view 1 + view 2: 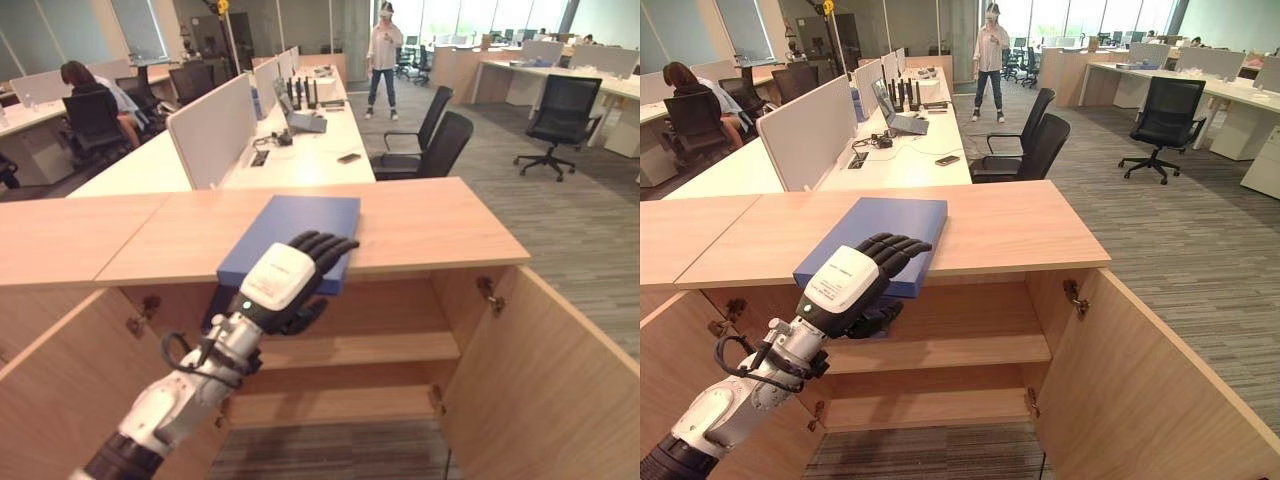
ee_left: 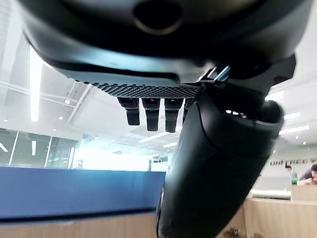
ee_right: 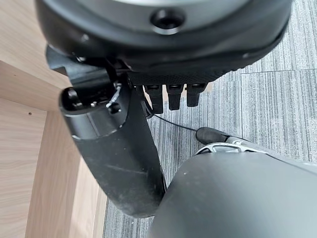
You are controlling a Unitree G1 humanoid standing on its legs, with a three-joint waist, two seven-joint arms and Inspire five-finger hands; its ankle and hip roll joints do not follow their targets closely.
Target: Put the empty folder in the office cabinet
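The blue folder (image 1: 285, 236) lies flat on the cabinet (image 1: 430, 225) top, its near edge overhanging the front lip above the open interior. The left hand (image 1: 288, 277) reaches in from 7 o'clock and straddles that near edge, still open: its fingers (image 1: 322, 246) reach nearly straight over the folder's top face, the thumb tucked beneath the overhang. In the left wrist view the folder (image 2: 74, 191) shows past the hand (image 2: 213, 163) as a blue band. Below, 2 shelves (image 1: 360, 350) sit between the swung-out doors (image 1: 545, 380). The right hand (image 3: 119, 148) hangs over grey carpet (image 3: 277, 99) beside a wood panel, fingers loosely extended, holding nothing. At 12 o'clock stand desks, office chairs (image 1: 435, 150) and 2 people.
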